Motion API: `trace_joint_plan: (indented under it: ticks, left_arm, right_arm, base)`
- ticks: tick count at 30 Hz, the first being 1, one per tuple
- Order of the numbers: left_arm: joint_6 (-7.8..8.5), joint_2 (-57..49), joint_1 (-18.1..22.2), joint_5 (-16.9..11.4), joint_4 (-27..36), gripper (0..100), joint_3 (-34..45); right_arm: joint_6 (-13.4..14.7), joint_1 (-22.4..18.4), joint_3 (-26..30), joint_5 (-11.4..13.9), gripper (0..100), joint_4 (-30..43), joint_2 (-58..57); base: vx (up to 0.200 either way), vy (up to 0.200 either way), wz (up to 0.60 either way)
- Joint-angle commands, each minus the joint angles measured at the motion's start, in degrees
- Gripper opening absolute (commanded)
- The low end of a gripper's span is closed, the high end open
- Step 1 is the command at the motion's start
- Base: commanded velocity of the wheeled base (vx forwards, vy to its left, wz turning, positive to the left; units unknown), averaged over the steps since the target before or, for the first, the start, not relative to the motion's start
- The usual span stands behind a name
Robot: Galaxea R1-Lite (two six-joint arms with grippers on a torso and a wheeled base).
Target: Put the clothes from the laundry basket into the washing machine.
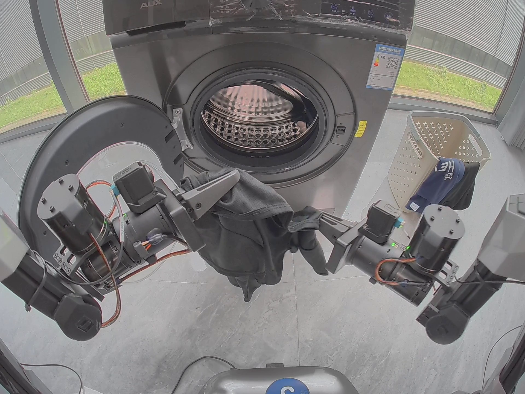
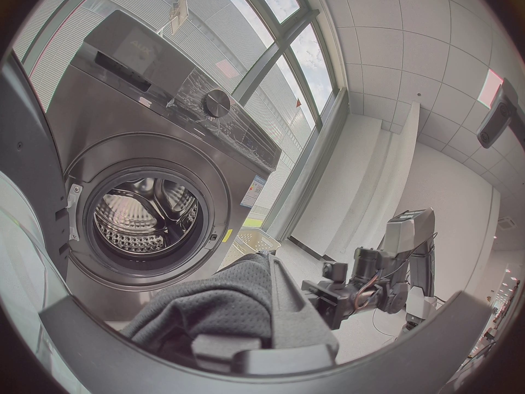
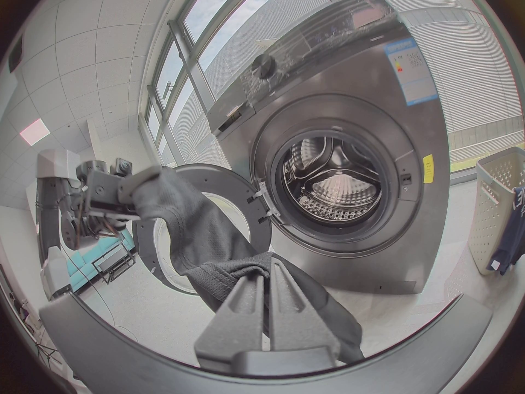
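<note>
A dark grey garment (image 1: 249, 225) hangs between both arms, just below and in front of the washing machine's open drum (image 1: 257, 117). My left gripper (image 1: 227, 184) is shut on its upper left part, the cloth draped over the fingers (image 2: 284, 296). My right gripper (image 1: 314, 220) is shut on the garment's right edge, with the fabric (image 3: 219, 247) pinched between its fingers (image 3: 284, 302). The laundry basket (image 1: 424, 154) stands to the right of the machine with a blue garment (image 1: 440, 181) and a dark one (image 1: 467, 184) hanging over its rim.
The washer door (image 1: 93, 143) is swung wide open to the left, right behind my left arm. Grey tiled floor (image 1: 328, 324) lies in front of the machine. Windows run behind the machine.
</note>
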Motion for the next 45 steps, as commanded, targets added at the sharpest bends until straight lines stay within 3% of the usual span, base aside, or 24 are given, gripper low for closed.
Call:
trace_joint_plan:
  ticks: [1, 6, 22, 23, 33, 45]
  left_arm:
    - [-0.17, 0.5, 0.1, 0.3, 0.0, 0, 0.2]
    - [-0.17, 1.8, 0.1, 4.8, -0.1, 0, -0.6]
    - [0.18, 2.0, -1.2, 4.1, 0.1, 0, 2.5]
    - [0.09, 2.0, -1.2, 3.8, 0.2, 100, 2.9]
    - [-0.17, 10.3, -0.9, 4.1, 1.0, 100, 6.8]
    - [1.5, 21.0, -3.4, 3.8, -0.3, 100, 6.3]
  right_arm:
    - [-0.3, -0.3, 4.0, -0.5, 0, -0.9, -7.8]
    - [-0.2, -1.5, 2.4, -3.1, 0, -0.8, -9.0]
    - [-0.5, -2.1, 1.5, -3.1, 0, -0.8, -10.4]
    - [-0.5, -2.1, 1.3, -3.1, 0, -0.8, -10.4]
    - [-0.2, -1.2, 0.1, -3.4, 0, -0.8, -11.7]
    - [-0.2, -0.8, -0.3, -3.5, 0, -0.8, -11.3]
  base:
    - [0.0, 0.0, 0.0]
    - [0.0, 0.0, 0.0]
    - [0.0, 0.0, 0.0]
    - [0.0, 0.0, 0.0]
    - [0.0, 0.0, 0.0]
    - [0.0, 0.0, 0.0]
